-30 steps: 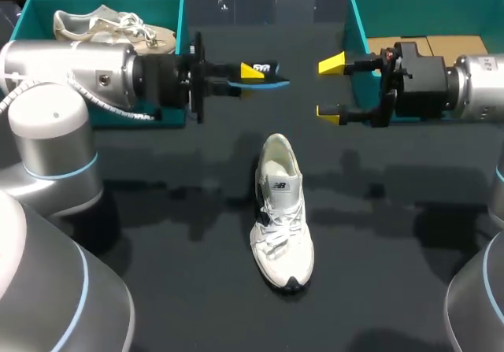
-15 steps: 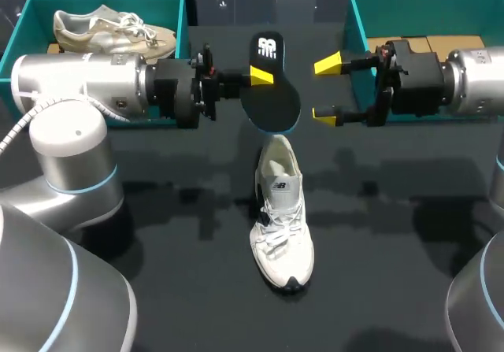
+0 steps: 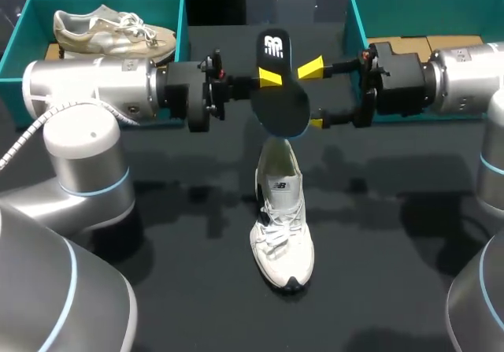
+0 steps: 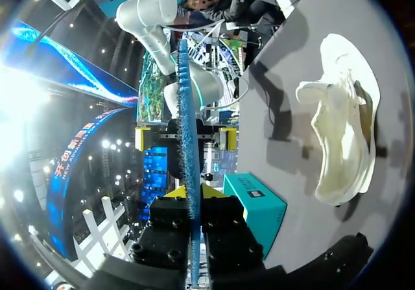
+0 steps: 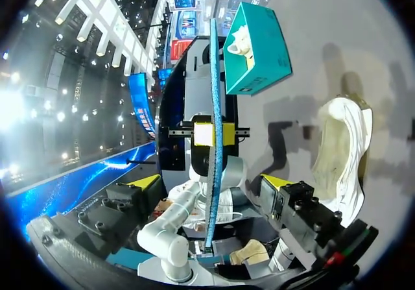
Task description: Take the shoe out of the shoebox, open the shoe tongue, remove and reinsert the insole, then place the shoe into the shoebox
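Left shoebox [image 3: 179,23]: teal, at the tabletop's far-left corner, with a beige shoe [image 3: 110,27] lying in it.
Left gripper [image 3: 270,77]: fingers closed tight on the insole's two faces, holding it in the air.
Insole [image 3: 277,84]: dark. Its long axis runs from far edge to near edge, with the logo end toward the far edge. It hangs above the shoe's heel opening.
Shoe [image 3: 281,214]: white, standing on its sole mid-tabletop, toe to the near edge and heel to the far edge.
Right gripper [image 3: 313,95]: fingers spread wide, one on each side of the insole and neither touching it.
Right shoebox [image 3: 357,21]: teal, at the far-right corner.
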Motion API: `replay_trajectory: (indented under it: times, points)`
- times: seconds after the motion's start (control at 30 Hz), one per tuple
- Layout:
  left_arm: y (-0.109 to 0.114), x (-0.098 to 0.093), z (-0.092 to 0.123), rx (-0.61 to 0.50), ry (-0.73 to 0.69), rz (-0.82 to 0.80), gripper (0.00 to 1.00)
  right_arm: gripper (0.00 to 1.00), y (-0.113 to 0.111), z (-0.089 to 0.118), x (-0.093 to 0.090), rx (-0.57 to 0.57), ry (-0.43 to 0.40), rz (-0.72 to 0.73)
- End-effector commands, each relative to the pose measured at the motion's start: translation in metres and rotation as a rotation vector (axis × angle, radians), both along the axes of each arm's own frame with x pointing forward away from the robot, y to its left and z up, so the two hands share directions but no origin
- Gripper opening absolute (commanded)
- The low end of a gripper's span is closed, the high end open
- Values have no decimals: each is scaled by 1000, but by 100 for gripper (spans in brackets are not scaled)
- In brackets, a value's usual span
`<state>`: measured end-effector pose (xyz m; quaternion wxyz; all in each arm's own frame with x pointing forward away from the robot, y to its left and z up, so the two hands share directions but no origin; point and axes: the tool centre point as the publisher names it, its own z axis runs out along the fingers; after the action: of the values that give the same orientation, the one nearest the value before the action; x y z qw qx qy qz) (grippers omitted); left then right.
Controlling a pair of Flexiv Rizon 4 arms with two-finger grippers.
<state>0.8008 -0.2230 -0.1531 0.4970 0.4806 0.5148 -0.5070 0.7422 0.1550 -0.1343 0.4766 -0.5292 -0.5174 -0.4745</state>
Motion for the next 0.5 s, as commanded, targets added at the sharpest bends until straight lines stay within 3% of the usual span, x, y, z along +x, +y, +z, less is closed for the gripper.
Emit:
replay_trajectory:
  times: [0.03,0.13,0.27,0.5]
  points:
    - [-9,4,-1,7,-10,5,0,85,10,-3,0,-1,-2,-10]
    - [-10,5,-1,9,-17,7,0,82,12,-4,2,-2,0,-16]
    - [-12,6,-2,11,-23,9,0,65,15,-6,5,-1,-7,-25]
    - [-15,4,-3,13,-27,9,0,46,19,-10,12,7,-14,-24]
